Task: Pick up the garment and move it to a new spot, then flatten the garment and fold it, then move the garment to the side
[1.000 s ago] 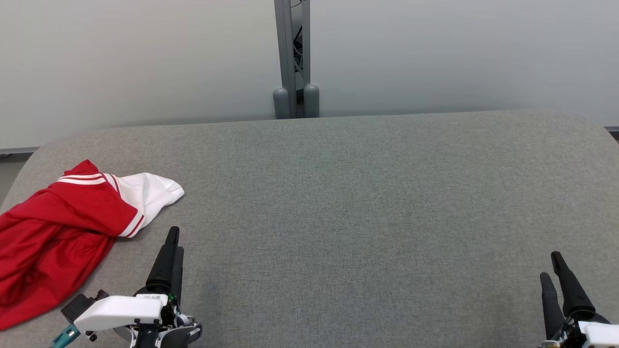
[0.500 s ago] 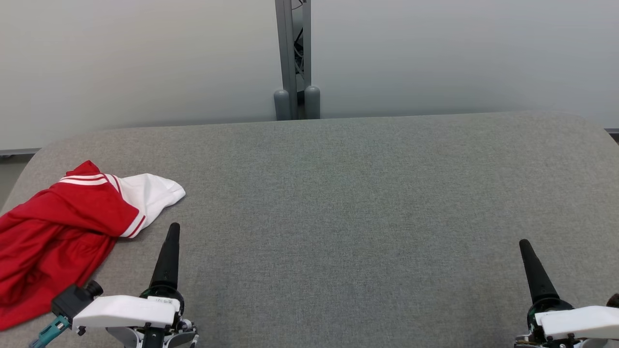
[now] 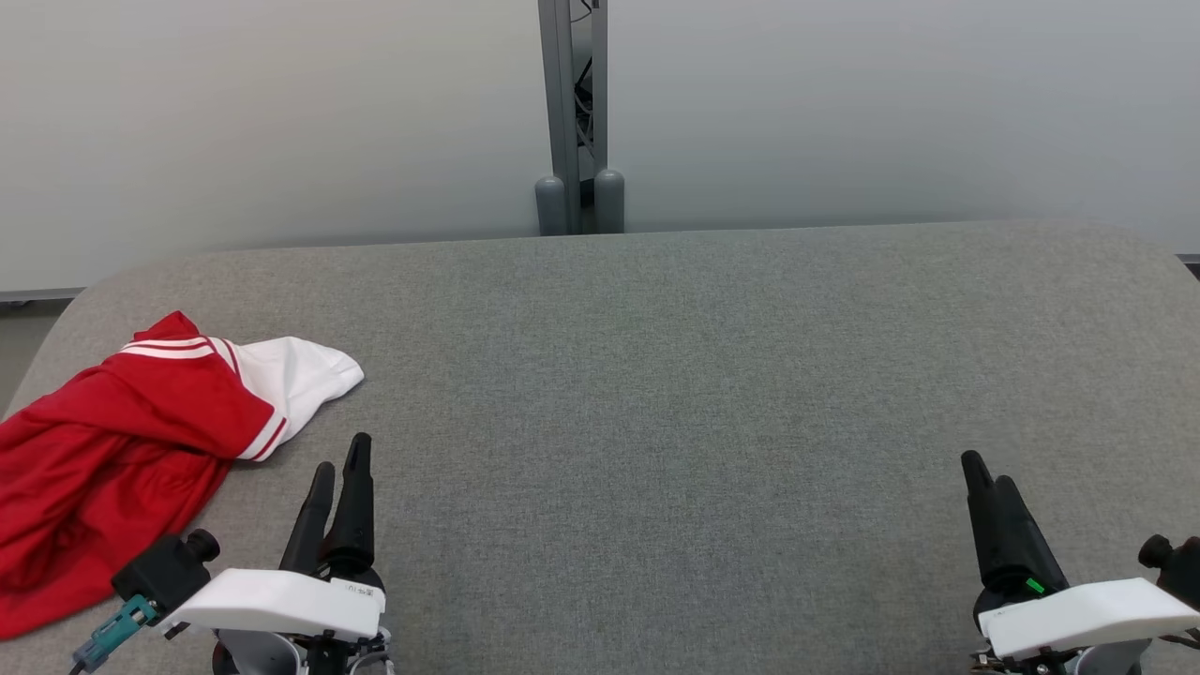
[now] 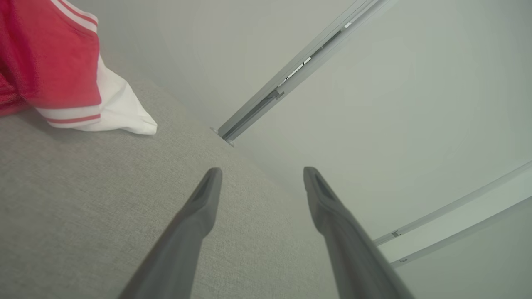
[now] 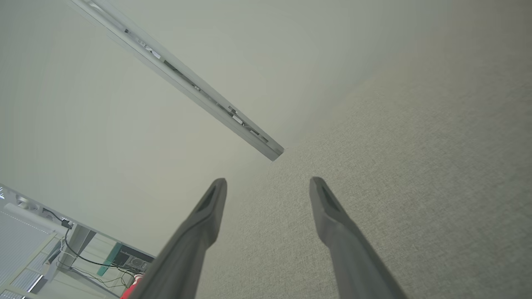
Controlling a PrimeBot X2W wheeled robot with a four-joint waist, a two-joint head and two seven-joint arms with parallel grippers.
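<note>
The garment (image 3: pixel 122 450) is red with a white sleeve and red-and-white striped trim, lying crumpled at the left edge of the grey table (image 3: pixel 675 375); the left wrist view catches its sleeve end, the garment (image 4: pixel 62 74), at the upper left. My left gripper (image 3: pixel 339 459) hovers just right of it, apart from the cloth, open with nothing between its fingers (image 4: pixel 203 199). At the lower right of the head view my right gripper (image 3: pixel 986 471) is open too and holds nothing, its fingers (image 5: pixel 212 203) over bare grey cloth.
A grey metal post (image 3: pixel 574 112) with two rounded feet stands against the pale wall behind the table's far edge. The table's left corner is rounded, with floor beyond it. A cable and equipment (image 5: pixel 120 259) show at the right wrist view's lower left.
My left gripper has gone from shut to open and shifted slightly right. My right gripper has moved left and rolled. The camera has tilted slightly.
</note>
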